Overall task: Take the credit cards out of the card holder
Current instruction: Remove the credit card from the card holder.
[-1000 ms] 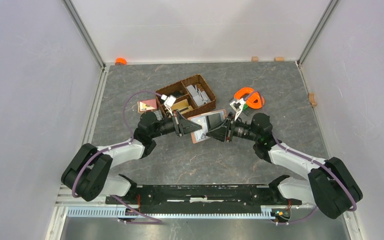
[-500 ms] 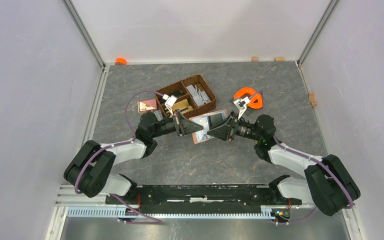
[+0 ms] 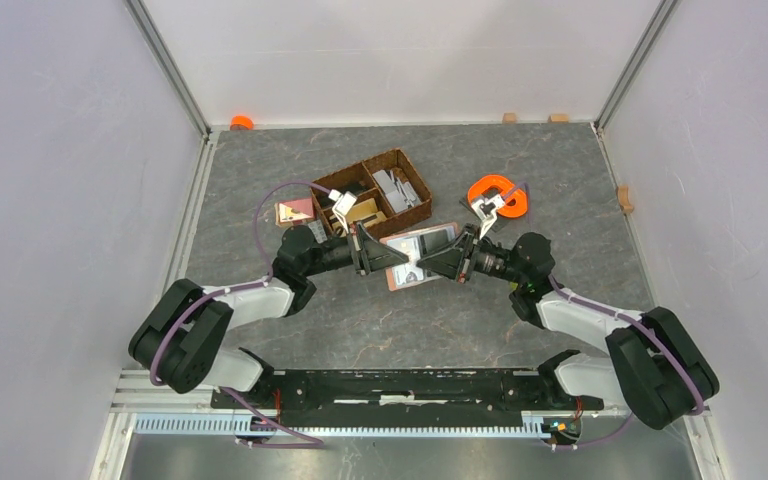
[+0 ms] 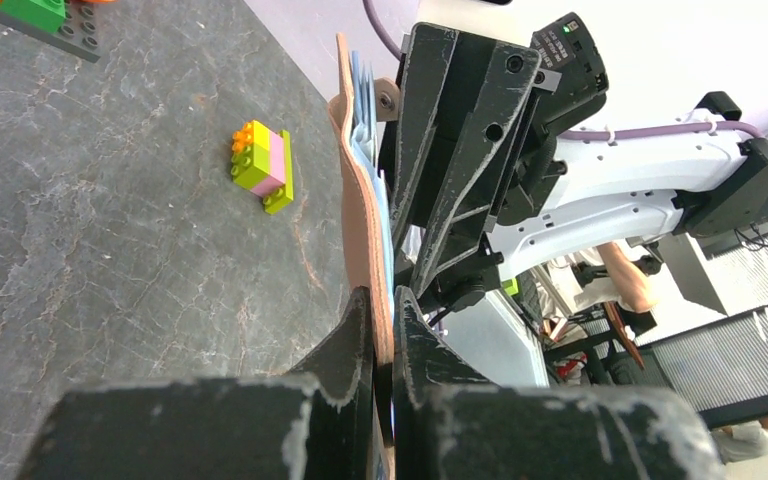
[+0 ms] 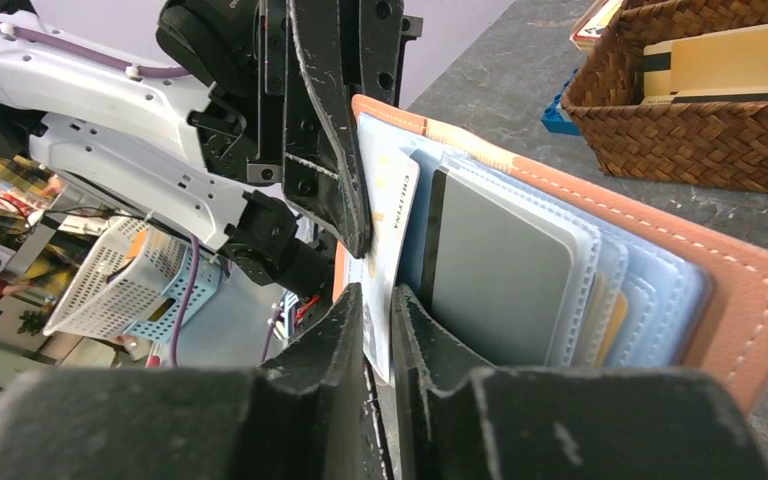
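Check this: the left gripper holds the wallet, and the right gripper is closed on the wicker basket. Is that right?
No. The right wrist view shows the right gripper closed on a pale card in the wallet, not the basket. The left gripper does hold the wallet.

My right gripper (image 5: 378, 305) is scuffed matt black plastic; between its fingers (image 5: 325, 350) a smooth pale plastic card (image 5: 392, 230); just beyond, the card holder (image 5: 750, 300), matt stitched tan leather.
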You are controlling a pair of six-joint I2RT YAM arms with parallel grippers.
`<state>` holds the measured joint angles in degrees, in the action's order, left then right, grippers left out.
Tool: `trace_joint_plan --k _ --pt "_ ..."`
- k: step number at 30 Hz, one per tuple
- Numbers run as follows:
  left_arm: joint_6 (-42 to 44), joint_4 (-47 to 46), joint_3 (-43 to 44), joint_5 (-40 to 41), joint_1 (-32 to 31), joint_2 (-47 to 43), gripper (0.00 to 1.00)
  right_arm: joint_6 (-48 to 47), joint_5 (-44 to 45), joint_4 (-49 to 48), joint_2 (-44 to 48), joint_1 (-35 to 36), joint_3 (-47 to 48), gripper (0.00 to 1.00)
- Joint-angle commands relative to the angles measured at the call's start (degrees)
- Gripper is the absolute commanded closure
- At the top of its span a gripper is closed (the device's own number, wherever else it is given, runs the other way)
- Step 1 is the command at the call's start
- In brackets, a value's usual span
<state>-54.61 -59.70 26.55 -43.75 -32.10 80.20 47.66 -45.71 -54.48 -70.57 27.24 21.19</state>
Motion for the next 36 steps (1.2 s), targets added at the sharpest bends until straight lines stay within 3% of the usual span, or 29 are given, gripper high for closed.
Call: trace_joint_plan --k 1,9,13,15,23,30,34,36 --pt "-0.96 -2.61 1.34 -2.05 -0.77 -0.47 0.98 4.69 -2.29 -11.16 0.51 -0.09 -1.09 0.83" --pt "-3.03 -7.48 1.47 -3.70 -1.61 1.22 0.98 7.59 -3.41 -16.44 -0.08 0.06 -1.73 0.80" --pt "-2.72 -6.99 1.62 -3.72 -2.02 0.86 0.98 9.52 -3.77 -18.67 -1.16 0.13 -1.85 0.90" --pt "-2.27 -5.87 1.75 -3.51 -2.01 0.62 0.93 9.30 -3.45 -18.06 -1.07 0.09 -1.90 1.00" --pt "-1.64 -4.72 1.45 -2.85 -1.77 -0.19 0.77 9.77 -1.43 -16.93 -0.23 -2.92 -3.78 1.00" --pt "-1.64 -4.72 1.06 -2.49 -1.40 -0.63 0.83 9.76 -0.76 -16.11 0.71 -4.43 -4.53 1.00" --pt "-1.38 -4.72 0.57 -2.00 -1.13 -1.23 0.97 9.32 -0.12 -14.89 1.22 -5.53 -5.02 1.00" --pt "-1.24 -4.72 0.34 -1.74 -1.04 -1.54 0.98 8.83 -0.13 -14.21 1.39 -5.69 -4.99 1.00"
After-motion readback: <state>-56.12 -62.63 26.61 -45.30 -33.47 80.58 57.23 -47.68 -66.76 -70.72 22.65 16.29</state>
